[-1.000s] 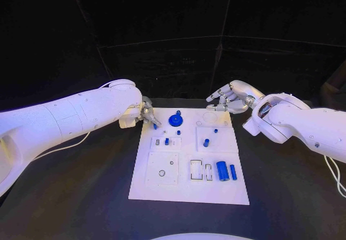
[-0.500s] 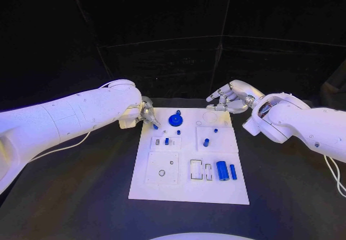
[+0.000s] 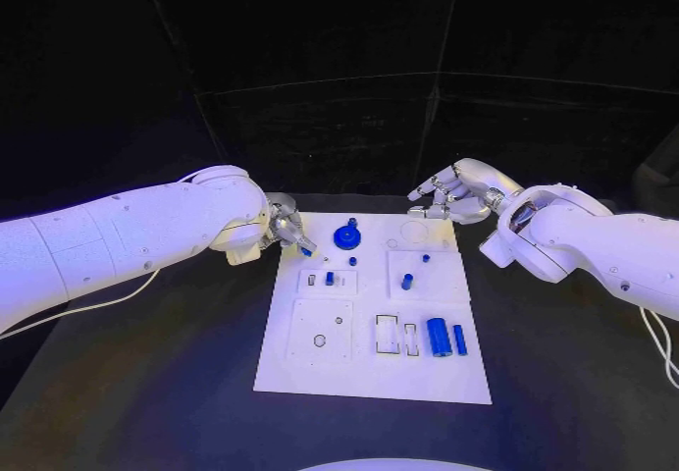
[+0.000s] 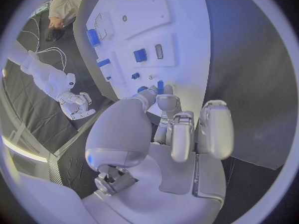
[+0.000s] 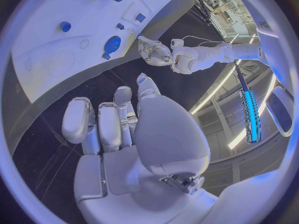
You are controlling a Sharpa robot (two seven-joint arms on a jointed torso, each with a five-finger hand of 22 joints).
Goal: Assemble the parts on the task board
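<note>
White task board (image 3: 371, 368) lies in the middle of the black tabletop (image 3: 156, 392), with small blue parts (image 3: 439, 337) lying on it and a round blue part (image 3: 346, 235) near its far edge. The left hand (image 3: 287, 234) is at the board's far left corner; its fingers (image 4: 167, 104) seem to pinch a small blue piece (image 3: 304, 251), though this is hard to see. The right hand (image 3: 450, 193) hovers beyond the far right corner, fingers curled loosely, holding nothing.

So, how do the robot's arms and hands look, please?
Both arms are smooth, rounded white shells. The left hand and right hand are silver with pale pads on many segmented fingers. A thin white cable hangs beside the left arm.
</note>
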